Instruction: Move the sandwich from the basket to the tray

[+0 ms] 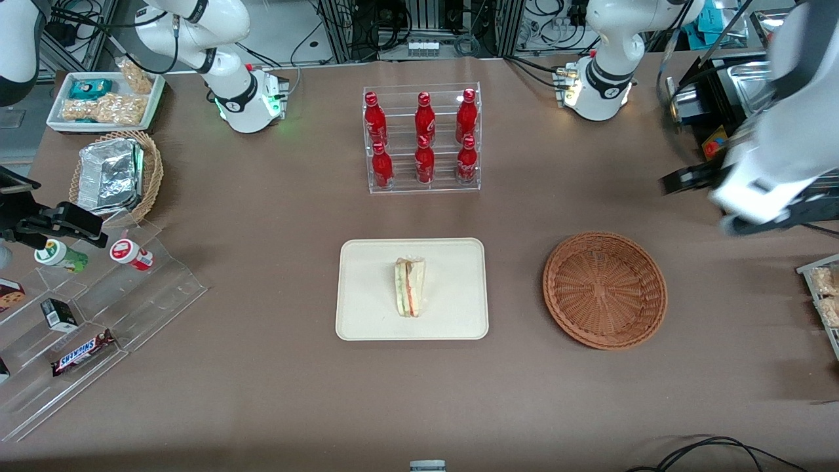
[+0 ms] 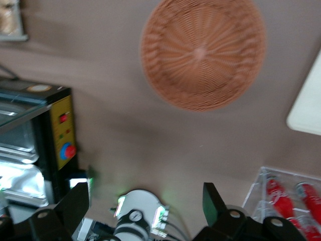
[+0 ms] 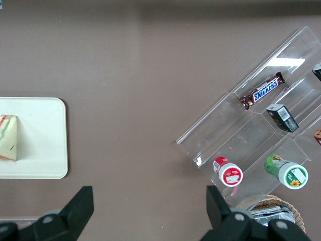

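Front view, scanned left to right. Upper left of frame: a white snack tray (image 1: 105, 101) and, just below it, a tan basket holding foil packs (image 1: 118, 176). Lower left: a clear stepped stand (image 1: 92, 328) with two small pots, small boxes and a Snickers bar (image 1: 83, 352). Upper centre: a clear rack of six red bottles (image 1: 423, 137). Centre: the cream tray (image 1: 367, 288), with the sandwich (image 1: 410, 286) lying near its middle, wedge long axis running top to bottom of the frame. Right of centre: the reddish-brown basket (image 1: 604, 289), nothing in it, apart from the tray. Right edge, mid-height: the gripper (image 1: 685, 178) held above the table, higher in the frame than the basket. In the left wrist view its fingers (image 2: 75, 203) stand wide apart with nothing between them.
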Robot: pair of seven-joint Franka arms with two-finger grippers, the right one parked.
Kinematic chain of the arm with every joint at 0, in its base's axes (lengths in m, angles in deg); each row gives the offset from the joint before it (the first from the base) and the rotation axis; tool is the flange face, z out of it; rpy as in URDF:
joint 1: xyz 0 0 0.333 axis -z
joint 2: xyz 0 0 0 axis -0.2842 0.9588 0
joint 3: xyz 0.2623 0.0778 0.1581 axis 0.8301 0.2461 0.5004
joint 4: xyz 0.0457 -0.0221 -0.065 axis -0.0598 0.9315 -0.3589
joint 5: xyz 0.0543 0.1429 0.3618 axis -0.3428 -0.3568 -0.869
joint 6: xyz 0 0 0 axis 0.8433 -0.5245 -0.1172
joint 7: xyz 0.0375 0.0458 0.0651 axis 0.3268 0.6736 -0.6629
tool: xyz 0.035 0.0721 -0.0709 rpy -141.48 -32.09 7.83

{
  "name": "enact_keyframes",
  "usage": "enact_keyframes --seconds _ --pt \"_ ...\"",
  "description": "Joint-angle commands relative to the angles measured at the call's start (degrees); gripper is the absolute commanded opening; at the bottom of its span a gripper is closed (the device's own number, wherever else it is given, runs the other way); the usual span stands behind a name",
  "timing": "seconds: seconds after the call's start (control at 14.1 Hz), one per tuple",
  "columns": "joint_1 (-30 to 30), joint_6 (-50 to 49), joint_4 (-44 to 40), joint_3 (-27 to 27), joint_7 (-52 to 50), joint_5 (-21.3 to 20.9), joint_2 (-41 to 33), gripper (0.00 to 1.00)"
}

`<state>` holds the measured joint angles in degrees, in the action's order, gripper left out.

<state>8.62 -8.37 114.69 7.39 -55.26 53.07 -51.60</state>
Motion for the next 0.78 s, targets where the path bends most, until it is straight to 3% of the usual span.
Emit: enact_keyframes --seconds 0.0,0.71 --pt "-4.04 0.47 6.39 -0.13 1.45 0.19 -5.65 1.00" --pt "-5.46 -1.98 3.83 -0.13 2.15 0.02 -5.91 1.00"
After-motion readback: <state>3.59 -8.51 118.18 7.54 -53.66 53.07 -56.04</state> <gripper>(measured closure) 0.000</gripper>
